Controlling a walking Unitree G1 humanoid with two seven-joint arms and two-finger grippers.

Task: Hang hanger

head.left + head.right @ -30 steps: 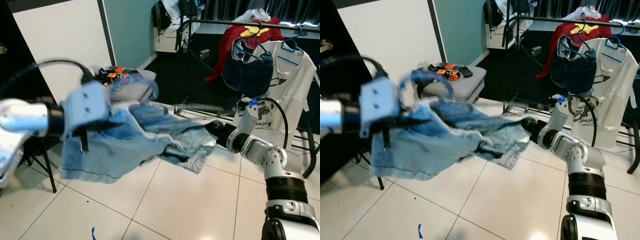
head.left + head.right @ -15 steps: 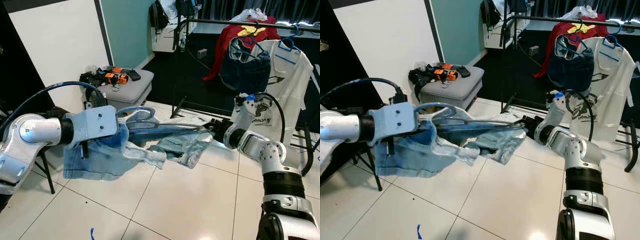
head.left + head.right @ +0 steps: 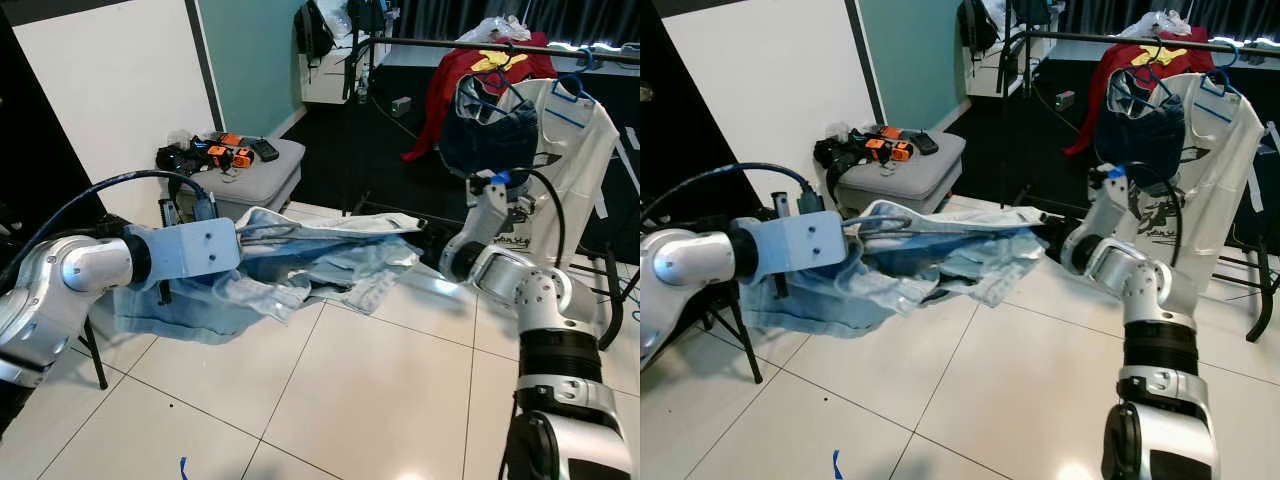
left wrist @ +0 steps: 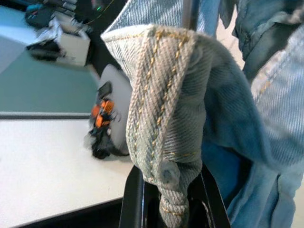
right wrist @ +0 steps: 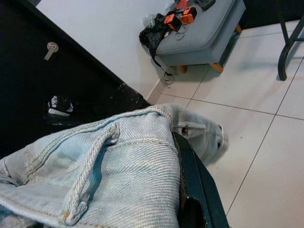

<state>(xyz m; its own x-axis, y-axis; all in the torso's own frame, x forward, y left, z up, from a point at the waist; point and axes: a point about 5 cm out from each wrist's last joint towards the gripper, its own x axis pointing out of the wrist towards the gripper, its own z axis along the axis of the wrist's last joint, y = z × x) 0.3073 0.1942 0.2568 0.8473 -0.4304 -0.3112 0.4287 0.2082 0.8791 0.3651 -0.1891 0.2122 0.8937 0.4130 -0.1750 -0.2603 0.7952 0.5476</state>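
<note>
Denim jeans (image 3: 300,265) on a hanger stretch between the left hand (image 4: 164,199), clamped on the waistband, and the right hand (image 5: 192,190), also gripping denim, well short of the clothes rail (image 3: 480,45), so hanging remains.

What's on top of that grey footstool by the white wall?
On the grey footstool lie orange-and-black gadgets, a dark handset-like item and a black bundle of straps at its end. Its near corner is covered by the jeans held between both arms.
</note>
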